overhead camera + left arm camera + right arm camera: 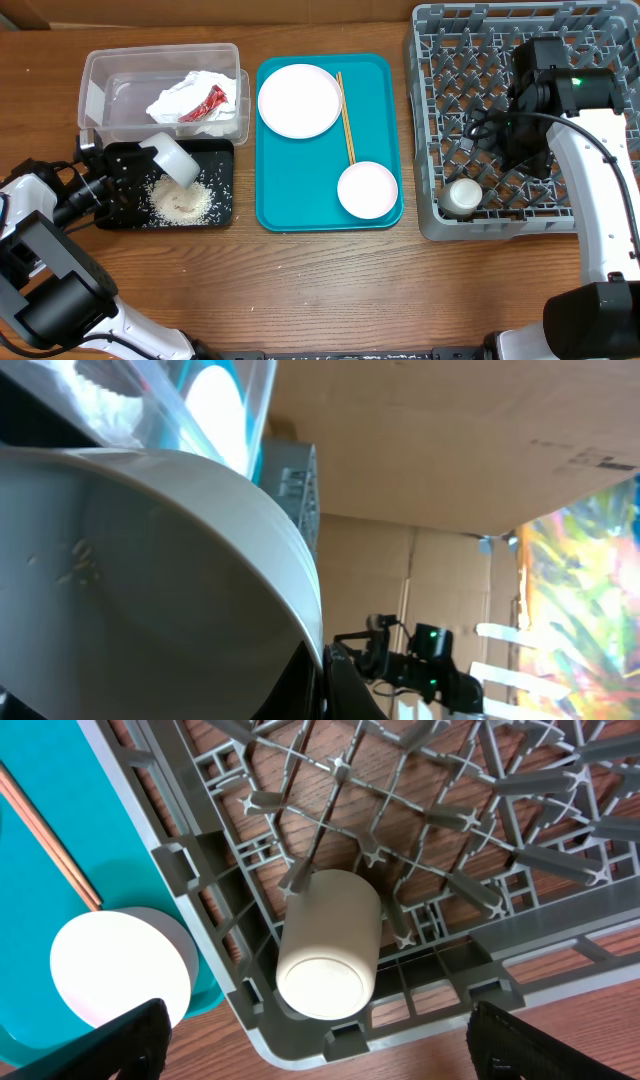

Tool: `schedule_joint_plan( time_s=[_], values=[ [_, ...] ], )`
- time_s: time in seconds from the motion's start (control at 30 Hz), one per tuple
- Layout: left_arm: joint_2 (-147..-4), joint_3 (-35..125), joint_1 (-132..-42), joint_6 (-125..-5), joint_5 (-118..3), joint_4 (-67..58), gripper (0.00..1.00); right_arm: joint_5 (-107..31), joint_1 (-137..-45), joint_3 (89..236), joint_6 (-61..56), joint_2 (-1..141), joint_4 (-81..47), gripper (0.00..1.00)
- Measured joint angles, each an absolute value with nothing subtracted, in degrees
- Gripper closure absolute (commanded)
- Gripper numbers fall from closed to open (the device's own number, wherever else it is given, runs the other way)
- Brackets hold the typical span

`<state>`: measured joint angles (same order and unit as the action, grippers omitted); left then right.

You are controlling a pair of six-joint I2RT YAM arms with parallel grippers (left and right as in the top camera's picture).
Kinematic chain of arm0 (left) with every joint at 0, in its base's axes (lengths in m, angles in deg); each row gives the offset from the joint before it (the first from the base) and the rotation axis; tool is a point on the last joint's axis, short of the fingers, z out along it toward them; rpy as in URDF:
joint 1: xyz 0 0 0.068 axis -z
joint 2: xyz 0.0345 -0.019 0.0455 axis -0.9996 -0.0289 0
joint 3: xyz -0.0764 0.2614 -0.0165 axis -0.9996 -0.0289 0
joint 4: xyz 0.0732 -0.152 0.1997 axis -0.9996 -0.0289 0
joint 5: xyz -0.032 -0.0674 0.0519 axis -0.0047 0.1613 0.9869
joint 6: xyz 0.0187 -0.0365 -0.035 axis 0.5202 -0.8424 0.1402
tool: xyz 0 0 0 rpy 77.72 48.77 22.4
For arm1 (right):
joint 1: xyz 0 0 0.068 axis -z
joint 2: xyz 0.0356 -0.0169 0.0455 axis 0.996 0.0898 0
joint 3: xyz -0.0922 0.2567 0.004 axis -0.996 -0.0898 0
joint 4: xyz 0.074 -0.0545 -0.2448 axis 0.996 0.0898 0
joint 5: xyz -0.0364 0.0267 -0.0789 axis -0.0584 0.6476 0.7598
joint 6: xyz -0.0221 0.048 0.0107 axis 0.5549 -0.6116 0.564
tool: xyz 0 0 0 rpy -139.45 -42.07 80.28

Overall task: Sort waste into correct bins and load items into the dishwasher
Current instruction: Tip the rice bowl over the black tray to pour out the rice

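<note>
Rice grains (182, 203) lie heaped in the black tray (222, 205), right under the lip of the small white bowl (175, 158), which the left end effector (148, 165) clamps tilted mouth-down. The right end effector (335, 1050), fingers spread wide and empty, hovers over the cup (330, 945) in the grey rack (600, 30) — well off to the bowl's right, across the bench.

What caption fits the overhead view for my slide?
Left gripper holds a tilted bowl over rice in the black tray; a cup sits in the rack.
</note>
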<state>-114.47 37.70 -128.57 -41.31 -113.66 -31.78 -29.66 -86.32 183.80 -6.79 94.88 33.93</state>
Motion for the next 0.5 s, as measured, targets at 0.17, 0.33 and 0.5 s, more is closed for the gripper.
schedule_joint_plan(
  time_s=[0.17,0.33,0.5],
  values=[
    [-114.5,37.6,-128.4,-42.7,-115.8,-29.2,0.96,-29.7,-86.3,183.8,-6.8,94.9,33.9,0.04],
    [-114.5,37.6,-128.5,-47.5,-115.0,-25.0,0.96,-29.7,-86.3,183.8,-6.8,94.9,34.0,0.04],
    [-114.5,37.6,-128.1,-49.8,-115.8,-21.4,0.96,-29.7,-86.3,183.8,-6.8,94.9,34.7,0.04]
  ],
)
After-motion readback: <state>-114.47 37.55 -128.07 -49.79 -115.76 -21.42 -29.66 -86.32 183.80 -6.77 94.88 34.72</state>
